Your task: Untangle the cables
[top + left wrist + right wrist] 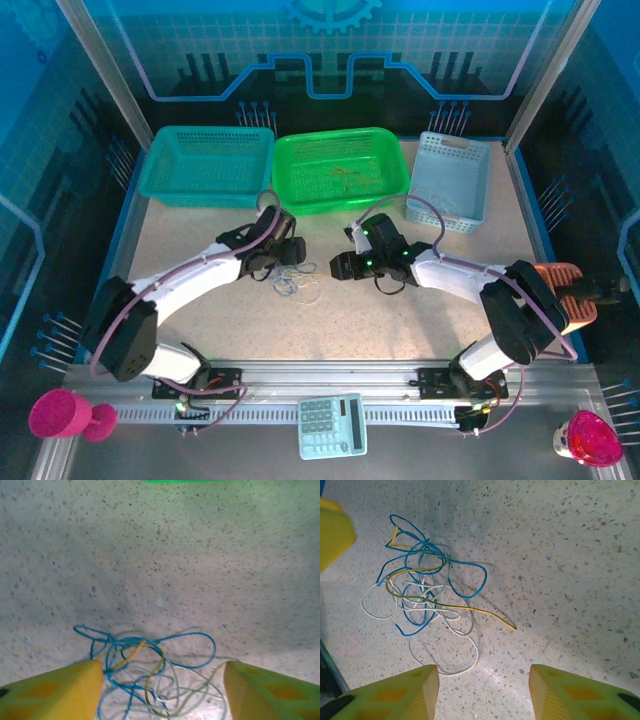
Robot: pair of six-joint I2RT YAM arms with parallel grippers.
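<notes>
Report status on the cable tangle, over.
Left gripper open, straddling the cables. Right gripper open, hovering short of them. Cables tangled, flat on table. Green basket well behind.

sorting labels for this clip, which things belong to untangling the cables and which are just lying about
Job: tangle of thin blue, yellow and white cables; left tool; right tool.
Lying about: teal mesh plastic basket; green plastic basket; pale blue slotted basket; pale blue calculator.

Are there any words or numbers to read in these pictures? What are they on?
None can be read.
calculator: the marks on its keys are too small and blurred to read.
cables: no label or print seen on them.
</notes>
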